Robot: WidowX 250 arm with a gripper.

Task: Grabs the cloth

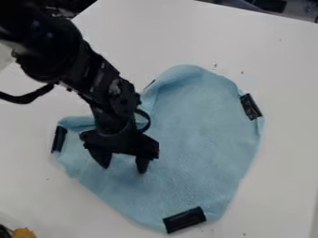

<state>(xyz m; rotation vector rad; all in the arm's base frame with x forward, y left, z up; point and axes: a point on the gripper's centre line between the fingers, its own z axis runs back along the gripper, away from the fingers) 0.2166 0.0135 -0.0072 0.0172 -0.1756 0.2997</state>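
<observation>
The claw [123, 169] is spread wide over the blue cloth [195, 144], left of its middle, and should press down softly, then pinch a fold.

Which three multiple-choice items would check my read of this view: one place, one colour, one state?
1. Where is the hand?
A) Over the right half of the cloth
B) Over the left half of the cloth
C) Off the cloth

2. What colour is the cloth?
A) Light blue
B) Red
C) Yellow

3. How do the hand's fingers stand?
A) Pressed together
B) Crossed
C) Apart

Answers:
1: B, the fingertips hang in front of the cloth's left part.
2: A, its pale blue contrasts with the white table.
3: C, blue cloth shows between the two tips.
</observation>
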